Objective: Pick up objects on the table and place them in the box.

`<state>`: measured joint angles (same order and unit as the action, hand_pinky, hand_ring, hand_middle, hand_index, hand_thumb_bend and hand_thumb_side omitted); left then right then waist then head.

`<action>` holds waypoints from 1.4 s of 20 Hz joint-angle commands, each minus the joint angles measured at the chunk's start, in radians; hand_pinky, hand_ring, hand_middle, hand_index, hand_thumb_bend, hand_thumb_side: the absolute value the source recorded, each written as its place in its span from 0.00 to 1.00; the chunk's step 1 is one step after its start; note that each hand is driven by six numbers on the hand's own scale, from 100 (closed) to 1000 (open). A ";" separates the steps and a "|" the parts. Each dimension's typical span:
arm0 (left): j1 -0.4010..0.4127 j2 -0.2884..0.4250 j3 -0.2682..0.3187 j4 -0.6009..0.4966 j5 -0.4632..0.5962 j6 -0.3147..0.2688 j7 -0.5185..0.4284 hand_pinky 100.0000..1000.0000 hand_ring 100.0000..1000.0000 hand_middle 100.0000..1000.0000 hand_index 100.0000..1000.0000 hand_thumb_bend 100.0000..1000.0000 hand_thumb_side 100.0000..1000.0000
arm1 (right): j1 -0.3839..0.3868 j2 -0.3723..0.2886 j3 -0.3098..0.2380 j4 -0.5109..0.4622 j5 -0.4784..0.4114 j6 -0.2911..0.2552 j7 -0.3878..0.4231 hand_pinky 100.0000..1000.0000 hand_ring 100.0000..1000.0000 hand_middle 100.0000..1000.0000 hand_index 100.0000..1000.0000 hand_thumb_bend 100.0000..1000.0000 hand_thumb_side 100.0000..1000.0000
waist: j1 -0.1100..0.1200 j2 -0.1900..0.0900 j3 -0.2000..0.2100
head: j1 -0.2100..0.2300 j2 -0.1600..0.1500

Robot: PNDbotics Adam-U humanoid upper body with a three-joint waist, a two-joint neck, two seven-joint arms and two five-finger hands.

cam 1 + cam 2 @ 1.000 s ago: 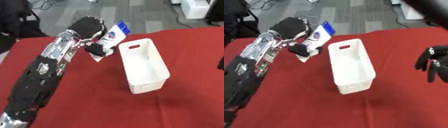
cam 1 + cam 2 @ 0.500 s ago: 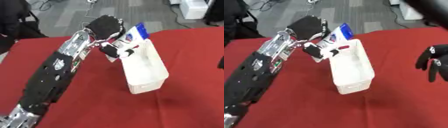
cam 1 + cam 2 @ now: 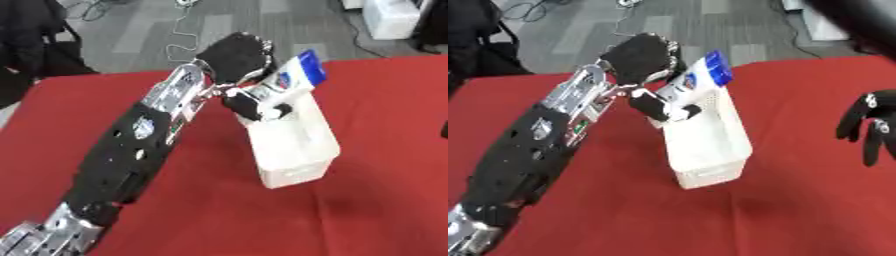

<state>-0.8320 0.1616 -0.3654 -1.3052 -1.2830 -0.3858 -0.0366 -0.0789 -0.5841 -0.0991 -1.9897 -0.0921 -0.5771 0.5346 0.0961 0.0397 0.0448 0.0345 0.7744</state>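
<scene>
I am holding a white and blue bottle point(image 3: 293, 76) pinched in my left hand point(image 3: 238, 57) right over the far end of the white box point(image 3: 297, 145) on the red table point(image 3: 376, 200), not yet released, while my right hand point(image 3: 870, 125) is hanging open and idle.

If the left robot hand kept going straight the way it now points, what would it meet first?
Most likely nothing close by. The left robot hand, curled round a blue and white bottle, is aimed roughly level over the box's far end, though depth is hard to judge.
</scene>
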 commanded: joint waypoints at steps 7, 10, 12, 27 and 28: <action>-0.039 -0.021 0.005 0.032 -0.009 -0.029 0.061 0.00 0.00 0.00 0.07 0.20 0.77 | -0.035 -0.028 -0.005 -0.010 -0.027 -0.170 0.187 0.26 0.41 0.45 0.24 0.11 1.00 | -0.004 -0.009 -0.014 | 0.023 -0.004; -0.042 -0.025 0.012 0.058 -0.013 -0.038 0.082 0.00 0.00 0.00 0.07 0.20 0.77 | -0.046 -0.027 -0.011 -0.010 -0.036 -0.164 0.187 0.26 0.41 0.45 0.24 0.11 1.00 | -0.003 -0.008 -0.021 | 0.028 -0.004; -0.046 -0.030 0.020 0.083 -0.021 -0.039 0.097 0.00 0.00 0.00 0.07 0.20 0.77 | -0.053 -0.027 -0.014 -0.010 -0.043 -0.160 0.188 0.26 0.41 0.45 0.24 0.11 1.00 | -0.003 -0.007 -0.025 | 0.031 -0.004; -0.036 -0.069 0.082 0.213 -0.080 -0.081 0.344 0.00 0.04 0.04 0.26 0.17 0.88 | -0.088 -0.024 -0.018 -0.010 -0.084 -0.151 0.212 0.26 0.41 0.45 0.24 0.10 1.00 | -0.004 0.008 -0.039 | 0.032 -0.030; -0.036 -0.070 0.084 0.222 -0.070 -0.092 0.368 0.00 0.00 0.00 0.25 0.16 0.87 | -0.088 -0.024 -0.018 -0.010 -0.084 -0.151 0.213 0.26 0.41 0.45 0.24 0.10 1.00 | -0.004 0.009 -0.039 | 0.030 -0.031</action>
<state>-0.8528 0.0909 -0.2962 -1.0804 -1.3680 -0.4688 0.2974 -0.1509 -0.5911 -0.1060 -1.9899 -0.1685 -0.5473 0.5644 0.0992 0.0572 0.0075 0.0621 0.7587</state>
